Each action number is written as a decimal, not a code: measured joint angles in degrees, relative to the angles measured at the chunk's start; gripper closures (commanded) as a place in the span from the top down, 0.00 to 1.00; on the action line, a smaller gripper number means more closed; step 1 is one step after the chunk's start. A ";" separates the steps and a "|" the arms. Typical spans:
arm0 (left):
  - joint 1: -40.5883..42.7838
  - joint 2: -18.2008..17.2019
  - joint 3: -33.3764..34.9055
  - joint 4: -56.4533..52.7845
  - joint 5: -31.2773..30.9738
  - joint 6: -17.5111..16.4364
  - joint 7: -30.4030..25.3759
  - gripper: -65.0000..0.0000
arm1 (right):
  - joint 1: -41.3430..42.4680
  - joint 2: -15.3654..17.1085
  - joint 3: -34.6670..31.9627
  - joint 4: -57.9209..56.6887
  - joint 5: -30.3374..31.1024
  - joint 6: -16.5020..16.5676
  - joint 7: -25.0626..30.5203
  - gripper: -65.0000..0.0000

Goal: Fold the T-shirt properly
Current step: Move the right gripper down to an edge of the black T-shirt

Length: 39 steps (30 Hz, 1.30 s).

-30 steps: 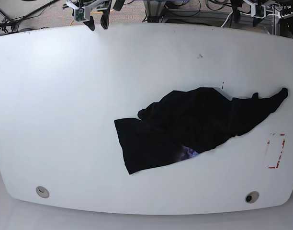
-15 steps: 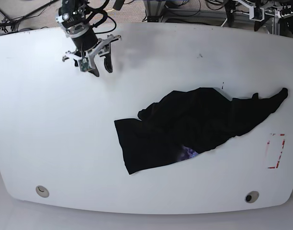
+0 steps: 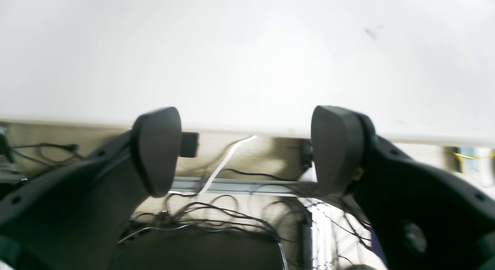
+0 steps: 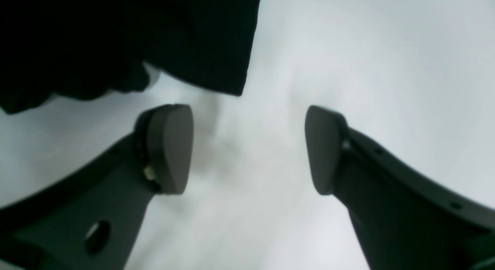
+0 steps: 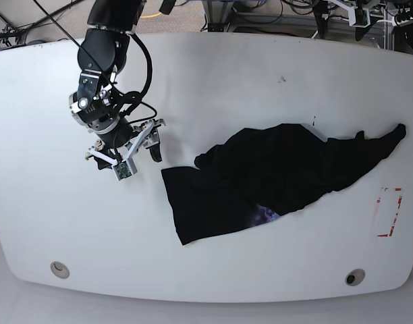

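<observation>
On the white table (image 5: pixel 51 94), toward its right half in the base view, lies the T-shirt (image 5: pixel 274 179), black and crumpled, stretched in a long diagonal shape with one end reaching to the far right. A small purple-blue patch (image 5: pixel 266 215) shows at its lower edge. Nothing is folded yet.

Just beside the shirt's left corner hovers the right gripper (image 5: pixel 133 152), its jaws spread and empty; in the right wrist view the cloth corner (image 4: pixel 232 80) is near the fingertips but apart from them. The left gripper (image 3: pixel 247 150) is at the far table edge, jaws wide apart, holding nothing.

I think the risk is in the pinch: the fabric is bunched, so the jaws may catch several layers, or only slide over the flat hem and close on nothing. Then the shirt would drag as a lump instead of spreading.
</observation>
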 measured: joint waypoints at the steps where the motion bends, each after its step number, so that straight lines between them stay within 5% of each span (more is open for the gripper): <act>1: -0.02 0.00 0.11 0.00 0.04 -0.26 -0.04 0.76 | 1.86 0.07 -0.07 -2.27 -0.11 -0.02 -0.28 0.66; 12: -2.54 -0.17 0.00 -0.07 0.24 -0.20 0.00 0.76 | 19.37 0.39 -0.31 -26.58 0.09 0.04 0.28 0.66; 17: -5.57 -0.24 -0.02 -0.17 0.24 -0.17 -0.31 0.76 | 26.27 1.31 0.28 -37.70 0.11 2.51 0.28 0.66; 35: -9.42 -0.39 -0.02 -0.55 0.50 -0.39 0.33 0.76 | 43.67 1.49 -0.31 -77.18 -0.81 2.93 25.83 0.66; 39: -10.60 -0.46 -0.02 -0.50 0.48 -0.35 -0.11 0.76 | 44.96 1.64 -0.44 -79.36 -0.72 -0.15 27.67 0.66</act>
